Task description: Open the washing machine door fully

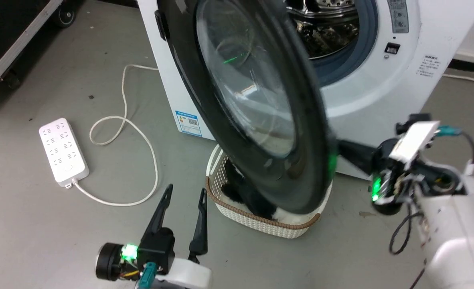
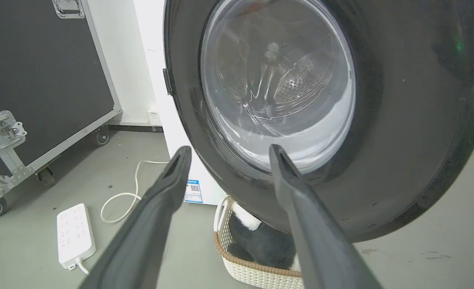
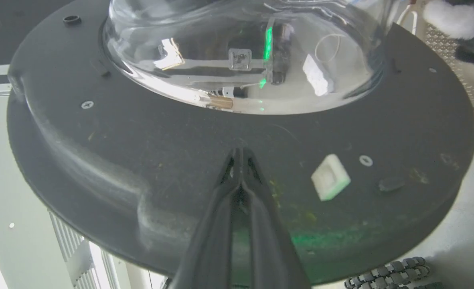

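Looking at the washing machine door (image 1: pixel 257 100) standing partway open: big black disc across the top middle of the head view, blocking a good chunk of the washing machine (image 1: pixel 381 92) front. Can see the steel drum (image 1: pixel 325 24) and grey gasket (image 1: pixel 365 48) at the upper right, past the door's edge.

Got the right gripper (image 3: pixel 239 154) over at the right of the head view, reaching in behind the door's right rim. From its wrist view, fingers pinched tight together with nothing between them, tips against the black inner face just below the glass bowl (image 3: pixel 241 52).

Got the left gripper (image 1: pixel 186 188) at the bottom, left of centre in the head view. Fingers spread wide, empty, pointing up toward the door's outer side, not touching it.

Also spotting a cream basket (image 1: pixel 261 218) on the floor under the door's lower edge, with something dark and white inside. Plus a white power strip (image 1: pixel 62 150) with its cable (image 1: pixel 140 136) at the left.
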`<state>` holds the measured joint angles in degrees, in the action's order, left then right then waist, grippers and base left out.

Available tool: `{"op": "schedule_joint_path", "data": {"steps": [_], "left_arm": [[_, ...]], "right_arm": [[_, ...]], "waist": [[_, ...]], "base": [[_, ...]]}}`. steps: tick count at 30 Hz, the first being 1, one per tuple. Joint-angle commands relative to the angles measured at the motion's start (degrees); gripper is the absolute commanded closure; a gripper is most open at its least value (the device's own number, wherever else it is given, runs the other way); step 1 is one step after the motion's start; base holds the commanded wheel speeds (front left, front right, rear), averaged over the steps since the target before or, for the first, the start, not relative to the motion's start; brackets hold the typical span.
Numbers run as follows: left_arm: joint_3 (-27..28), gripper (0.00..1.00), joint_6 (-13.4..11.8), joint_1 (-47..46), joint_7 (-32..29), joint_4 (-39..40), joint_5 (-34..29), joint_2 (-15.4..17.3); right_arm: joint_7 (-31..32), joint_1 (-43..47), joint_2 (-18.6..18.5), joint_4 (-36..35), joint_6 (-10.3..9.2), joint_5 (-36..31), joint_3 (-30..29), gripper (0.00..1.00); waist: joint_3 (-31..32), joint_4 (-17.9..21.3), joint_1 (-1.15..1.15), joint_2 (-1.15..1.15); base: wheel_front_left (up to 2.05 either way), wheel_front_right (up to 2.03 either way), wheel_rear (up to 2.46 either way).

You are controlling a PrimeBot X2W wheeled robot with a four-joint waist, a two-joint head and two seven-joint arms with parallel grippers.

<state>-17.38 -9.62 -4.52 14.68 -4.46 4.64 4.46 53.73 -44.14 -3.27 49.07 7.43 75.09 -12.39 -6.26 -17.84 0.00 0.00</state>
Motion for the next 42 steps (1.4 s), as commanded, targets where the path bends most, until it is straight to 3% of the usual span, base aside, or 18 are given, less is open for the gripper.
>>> {"op": "schedule_joint_path", "data": {"steps": [1, 9, 14, 19, 20, 21, 22, 28, 36, 39, 42], "left_arm": [[0.18, 0.00, 0.33, 1.22, 0.32, -0.44, -0.37, 0.29], [0.04, 0.00, 1.04, 3.41, 0.32, -1.10, -0.30, 0.54], [0.43, 0.00, 1.08, 3.71, 0.32, -1.15, -0.16, 0.56], [1.17, 0.00, 0.95, 3.64, 0.32, -0.91, 0.08, 0.61], [1.45, 0.00, 0.95, 3.54, 0.32, -0.90, 0.18, 0.68], [1.76, 0.00, 0.94, 3.41, 0.32, -0.89, 0.27, 0.76], [2.01, 0.00, 0.94, 3.28, 0.32, -0.83, 0.33, 0.83], [3.96, 0.00, 1.23, 2.92, 0.32, -0.35, 1.25, 1.42], [6.74, 0.00, 1.90, 4.07, 0.32, 0.31, 2.29, 2.83], [7.41, 0.00, 2.18, 4.95, 0.32, 0.79, 2.52, 3.24], [7.88, 0.00, 2.29, 5.81, 0.32, 1.47, 2.63, 3.47]], "right_arm": [[-0.81, 3.29, 0.38, -2.11, 0.06, 3.21, 4.36, 1.00], [-9.56, 13.78, 0.39, -13.24, 0.06, 16.95, 25.04, 1.00], [-14.79, 15.17, 0.39, -15.61, 0.06, 20.34, 30.50, 1.00], [-17.86, 14.92, 0.19, -16.03, 0.06, 20.50, 30.94, 1.00], [-19.34, 14.71, -0.39, -16.23, 0.06, 19.76, 30.74, 0.78], [-20.79, 14.56, -0.96, -16.46, 0.06, 19.00, 30.52, 0.18], [-22.23, 14.37, -1.61, -16.86, 0.06, 18.20, 30.23, 0.00], [-35.16, 14.61, -7.50, -23.93, 0.06, 7.04, 29.18, 0.00], [-56.75, 22.12, -17.06, -36.50, 0.06, -21.80, 29.29, 0.00], [-61.91, 26.75, -17.85, -39.54, 0.06, -33.21, 26.77, 0.00], [-64.34, 32.24, -16.38, -42.95, 0.06, -44.42, 22.49, 0.00]], "waist": [[0.54, 0.09, 0.00, 0.00], [1.77, -0.27, 0.00, 0.00], [1.98, -0.91, 0.00, 0.00], [1.96, -0.95, 0.00, 0.00], [2.00, -0.77, 0.00, 0.00], [2.07, -0.50, 0.00, 0.00], [2.17, -0.19, 0.00, 0.00], [3.12, 3.23, 0.00, 0.00], [5.37, 8.66, 0.00, 0.00], [5.97, 10.31, 0.00, 0.00], [6.25, 11.67, 0.00, 0.00]], "base": [[0.00, 0.00, 0.00], [0.00, 0.00, 0.00], [0.00, 0.00, 0.00], [0.00, 0.00, 0.00], [0.00, 0.00, 0.00], [0.00, 0.00, 0.00], [0.00, 0.00, 0.00], [0.00, 0.00, 0.00], [0.00, 0.00, 0.00], [0.00, 0.00, 0.00], [0.00, 0.00, 0.00]]}}
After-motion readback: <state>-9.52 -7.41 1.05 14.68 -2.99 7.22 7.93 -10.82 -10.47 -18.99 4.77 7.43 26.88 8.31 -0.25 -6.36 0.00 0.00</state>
